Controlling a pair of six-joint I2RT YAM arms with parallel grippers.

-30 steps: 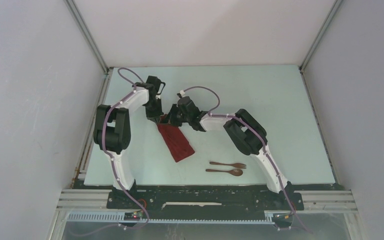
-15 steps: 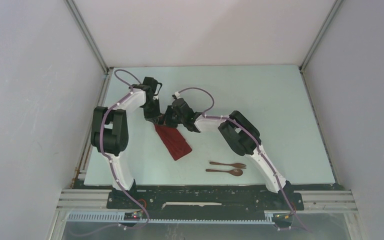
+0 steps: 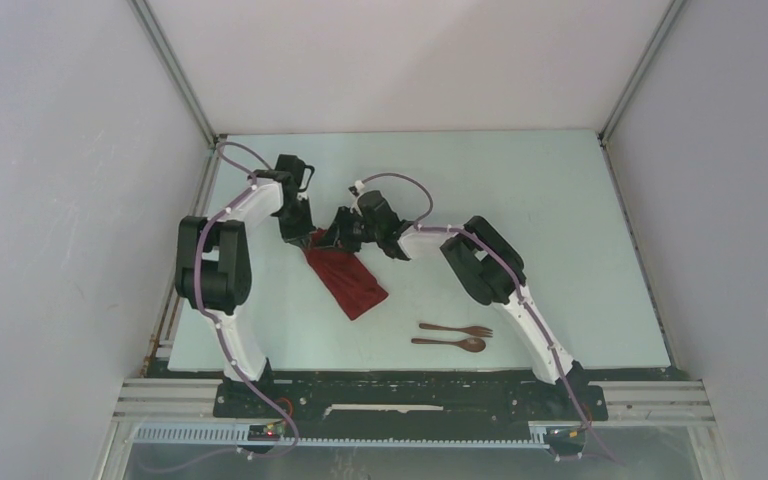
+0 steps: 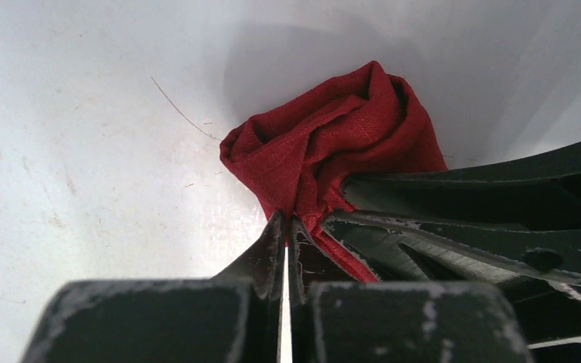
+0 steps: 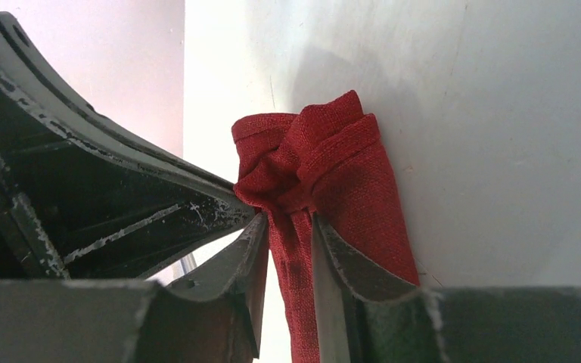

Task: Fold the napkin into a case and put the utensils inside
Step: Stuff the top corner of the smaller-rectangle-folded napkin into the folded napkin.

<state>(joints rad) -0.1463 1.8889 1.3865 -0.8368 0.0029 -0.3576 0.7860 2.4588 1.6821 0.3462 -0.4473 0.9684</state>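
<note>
The dark red napkin (image 3: 348, 280) lies as a narrow folded strip slanting from the grippers toward the table's front. My left gripper (image 3: 305, 237) and right gripper (image 3: 330, 238) sit close together at its far end, the left shut on bunched cloth, the right opening around it. In the left wrist view the left gripper (image 4: 285, 221) pinches the napkin (image 4: 333, 144), with the right gripper's fingers (image 4: 499, 189) beside it. In the right wrist view the right gripper (image 5: 287, 223) is opening around a fold of napkin (image 5: 325, 166). The brown fork (image 3: 457, 329) and spoon (image 3: 450, 343) lie side by side near the front, untouched.
The pale table (image 3: 540, 210) is boxed in by white walls at the left, back and right. A metal rail (image 3: 410, 400) runs along the near edge by the arm bases. The utensils lie to the right of the napkin's near end.
Both grippers have moved left and slightly toward the back, dragging the napkin's far end with them. The utensils have not moved.
</note>
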